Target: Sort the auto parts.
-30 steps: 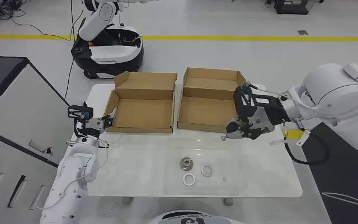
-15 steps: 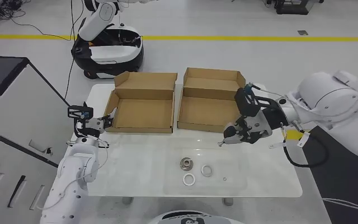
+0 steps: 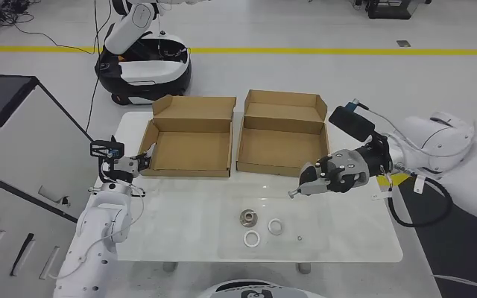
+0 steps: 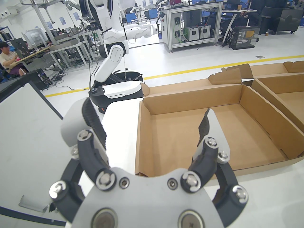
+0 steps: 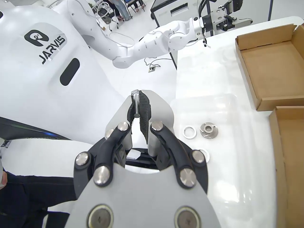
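Observation:
My right gripper (image 3: 297, 190) hovers above the table just in front of the right cardboard box (image 3: 279, 149), shut on a small threaded bolt (image 5: 136, 104) that stands between its pads. On the table below lie a flanged metal bushing (image 3: 248, 217), a metal ring (image 3: 275, 226), a white ring (image 3: 252, 239) and a tiny part (image 3: 299, 238). The bushing (image 5: 209, 130) and a ring (image 5: 189, 131) also appear in the right wrist view. My left gripper (image 3: 146, 159) stands open and empty at the left wall of the left cardboard box (image 4: 190, 129).
Both boxes sit side by side at the back of the white table (image 3: 186, 223), lids folded back, insides bare. Another white robot (image 3: 145, 52) stands on the floor behind the table. A light grey cabinet is off the table's left edge.
The right arm has swung back to the right and its wrist has turned; the gripper with the bolt has risen slightly toward the table's front. The left arm has not moved.

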`<state>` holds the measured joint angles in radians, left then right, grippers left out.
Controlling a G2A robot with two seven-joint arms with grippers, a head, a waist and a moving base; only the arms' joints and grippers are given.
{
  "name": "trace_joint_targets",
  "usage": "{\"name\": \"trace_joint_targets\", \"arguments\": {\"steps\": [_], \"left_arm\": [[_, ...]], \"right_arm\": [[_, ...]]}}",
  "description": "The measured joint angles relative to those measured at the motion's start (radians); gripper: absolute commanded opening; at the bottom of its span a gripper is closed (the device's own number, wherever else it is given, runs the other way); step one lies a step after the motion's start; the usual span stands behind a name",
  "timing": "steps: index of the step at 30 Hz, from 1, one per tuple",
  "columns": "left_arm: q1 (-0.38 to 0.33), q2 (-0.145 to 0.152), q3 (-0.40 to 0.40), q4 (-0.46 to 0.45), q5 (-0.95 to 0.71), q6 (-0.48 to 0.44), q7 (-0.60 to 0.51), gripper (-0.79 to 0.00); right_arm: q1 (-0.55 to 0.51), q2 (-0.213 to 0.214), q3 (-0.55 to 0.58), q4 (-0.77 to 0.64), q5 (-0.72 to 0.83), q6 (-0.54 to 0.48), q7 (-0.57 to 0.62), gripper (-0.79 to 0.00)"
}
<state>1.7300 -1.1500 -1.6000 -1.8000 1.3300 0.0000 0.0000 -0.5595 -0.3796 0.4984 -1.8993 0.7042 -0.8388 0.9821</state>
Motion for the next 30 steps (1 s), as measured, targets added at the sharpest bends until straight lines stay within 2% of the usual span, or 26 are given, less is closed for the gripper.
{"name": "trace_joint_targets", "arguments": {"steps": [25, 30], "left_arm": [[0.0, 0.0, 0.0, 0.0, 0.0, 0.0, 0.0, 0.0], [0.0, 0.0, 0.0, 0.0, 0.0, 0.0, 0.0, 0.0]], "right_arm": [[0.0, 0.0, 0.0, 0.0, 0.0, 0.0, 0.0, -0.785], [-0.035, -0.007, 0.007, -0.014, 0.033, 0.006, -0.049, -0.785]]}}
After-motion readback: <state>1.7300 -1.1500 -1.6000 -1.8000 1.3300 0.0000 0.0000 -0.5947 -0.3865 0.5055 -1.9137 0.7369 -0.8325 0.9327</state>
